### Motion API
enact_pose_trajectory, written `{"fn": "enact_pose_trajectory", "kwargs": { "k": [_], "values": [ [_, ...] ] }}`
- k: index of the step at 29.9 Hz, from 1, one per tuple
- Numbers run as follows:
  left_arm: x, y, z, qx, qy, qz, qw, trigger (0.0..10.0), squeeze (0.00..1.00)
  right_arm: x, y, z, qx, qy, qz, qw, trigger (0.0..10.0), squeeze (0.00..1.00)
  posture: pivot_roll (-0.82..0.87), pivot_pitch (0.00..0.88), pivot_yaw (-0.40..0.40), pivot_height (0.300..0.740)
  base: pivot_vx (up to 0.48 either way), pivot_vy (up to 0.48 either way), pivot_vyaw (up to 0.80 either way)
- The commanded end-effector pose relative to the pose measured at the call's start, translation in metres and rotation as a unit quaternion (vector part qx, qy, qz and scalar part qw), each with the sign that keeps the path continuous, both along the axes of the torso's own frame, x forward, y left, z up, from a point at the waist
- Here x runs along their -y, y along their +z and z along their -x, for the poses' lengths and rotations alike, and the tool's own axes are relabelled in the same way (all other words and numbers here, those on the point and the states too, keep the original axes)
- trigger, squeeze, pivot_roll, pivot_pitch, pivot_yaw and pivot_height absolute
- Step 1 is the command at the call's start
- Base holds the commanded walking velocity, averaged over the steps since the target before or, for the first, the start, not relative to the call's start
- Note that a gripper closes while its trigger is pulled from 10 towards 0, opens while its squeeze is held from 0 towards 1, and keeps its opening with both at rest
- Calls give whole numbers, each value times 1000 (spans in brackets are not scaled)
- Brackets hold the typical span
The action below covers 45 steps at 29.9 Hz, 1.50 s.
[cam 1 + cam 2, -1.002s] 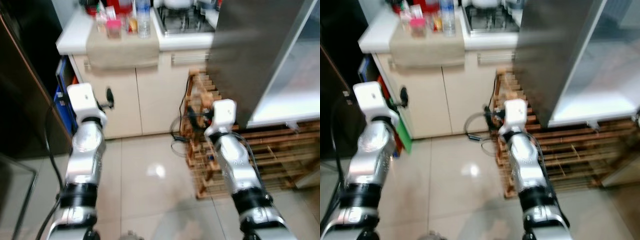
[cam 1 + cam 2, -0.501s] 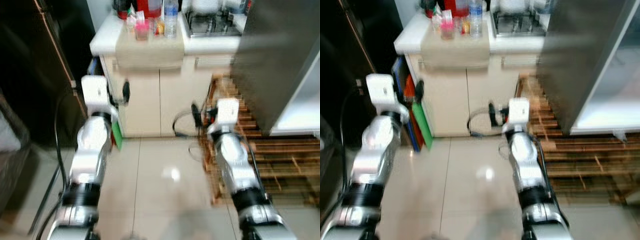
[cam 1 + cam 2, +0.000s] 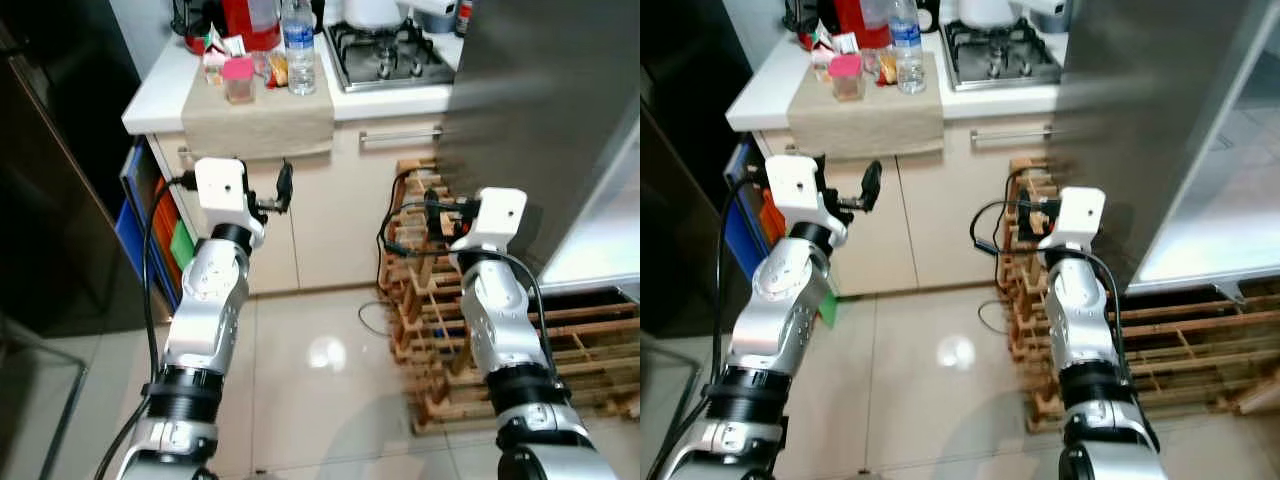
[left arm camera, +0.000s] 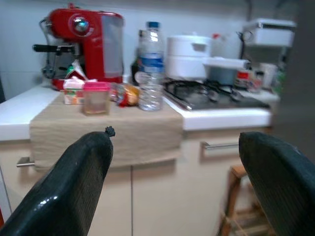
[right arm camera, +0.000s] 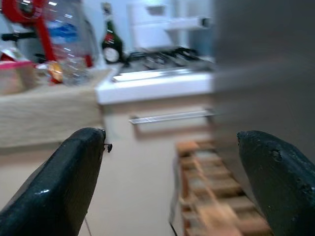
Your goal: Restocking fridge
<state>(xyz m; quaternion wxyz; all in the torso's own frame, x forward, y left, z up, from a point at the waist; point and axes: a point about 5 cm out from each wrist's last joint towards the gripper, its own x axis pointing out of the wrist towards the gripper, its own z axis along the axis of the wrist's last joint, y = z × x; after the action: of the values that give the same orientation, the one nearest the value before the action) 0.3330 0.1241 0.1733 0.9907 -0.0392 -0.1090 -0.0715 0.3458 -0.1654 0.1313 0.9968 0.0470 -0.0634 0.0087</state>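
I was at the approach step: both arms were raised before the kitchen surface [image 3: 160,85], nothing picked yet. Left hand [image 4: 179,191] was spread wide and empty; right hand [image 5: 172,189] likewise wide and empty. The water bottle [image 3: 298,55], the likeliest stock item, stood upright on the beige cloth [image 3: 260,115] beside a pink-lidded jar [image 3: 239,80]; the fridge door [image 3: 540,110] was at my right. Next I judged I needed to step closer and reach the left hand up to the bottle.

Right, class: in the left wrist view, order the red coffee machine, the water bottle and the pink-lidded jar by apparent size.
1. red coffee machine
2. water bottle
3. pink-lidded jar
The coffee machine stands farther back on the counter, but the ranking looks reliable.
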Motion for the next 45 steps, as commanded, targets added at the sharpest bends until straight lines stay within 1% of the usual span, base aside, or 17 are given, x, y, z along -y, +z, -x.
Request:
{"fn": "enact_pose_trajectory", "kwargs": {
  "k": [1,3,10,19,23,24,25,26,27,30,31,33,34,36,39,40,45],
  "values": [
    [-7,2,0,4,20,3,1000,10000,0,-11,1,-1,-2,26,-1,1000,10000,0,-15,0,22,740,480,0,0],
    [-6,6,-2,11,25,16,1000,10000,0,-15,-1,-1,-5,40,12,999,10000,0,-26,0,16,740,480,0,0],
    [0,7,-2,15,20,20,999,10000,0,-24,4,0,3,73,35,997,10000,0,-37,0,3,740,480,0,338],
    [-2,12,-6,23,21,15,999,10000,0,-25,1,-1,-5,64,43,997,10000,0,-35,0,24,740,480,0,0],
    [-1,14,-7,25,13,8,1000,10000,0,-23,9,-1,17,45,51,998,10000,0,-33,0,37,740,480,0,0],
    [-1,16,-7,30,11,2,999,10000,0,-24,21,-2,43,43,61,996,10000,0,-33,0,41,740,480,0,0],
    [-1,16,-7,30,11,2,999,10000,0,-24,21,-2,43,43,61,996,10000,0,-33,0,41,740,480,0,0],
    [-1,18,-7,35,9,0,999,10000,0,-25,36,-4,70,42,70,994,10000,0,-34,0,44,740,480,0,0],
    [-1,18,-7,35,9,0,999,10000,0,-25,36,-4,70,42,70,994,10000,0,-34,0,44,740,480,0,0],
    [-1,24,-8,45,3,0,999,10000,0,-26,64,-8,118,41,78,989,10000,0,-33,0,44,740,480,0,0],
    [-1,24,-8,45,3,0,999,10000,0,-26,64,-8,118,41,78,989,10000,0,-33,0,44,740,480,0,0],
    [2,28,-7,56,-3,-5,998,10000,0,-26,88,-12,153,44,80,984,10000,0,-30,0,37,740,480,0,0],
    [2,28,-7,56,-3,-5,998,10000,0,-26,88,-12,153,44,80,984,10000,0,-30,0,37,740,480,0,0],
    [2,29,-7,60,-4,-4,998,10000,0,-26,104,-14,173,45,71,981,10000,0,-29,0,35,740,480,0,0],
    [4,30,-6,63,-6,0,998,10000,0,-32,130,-20,200,56,62,976,10000,0,-25,0,31,740,480,0,0],
    [4,30,-6,63,-6,0,998,10000,0,-32,130,-20,200,56,62,976,10000,0,-25,0,31,740,480,0,0],
    [4,33,-6,70,-7,-2,998,10000,0,-48,177,-30,248,90,57,963,10000,0,-16,0,27,740,480,0,0]
  ]
}}
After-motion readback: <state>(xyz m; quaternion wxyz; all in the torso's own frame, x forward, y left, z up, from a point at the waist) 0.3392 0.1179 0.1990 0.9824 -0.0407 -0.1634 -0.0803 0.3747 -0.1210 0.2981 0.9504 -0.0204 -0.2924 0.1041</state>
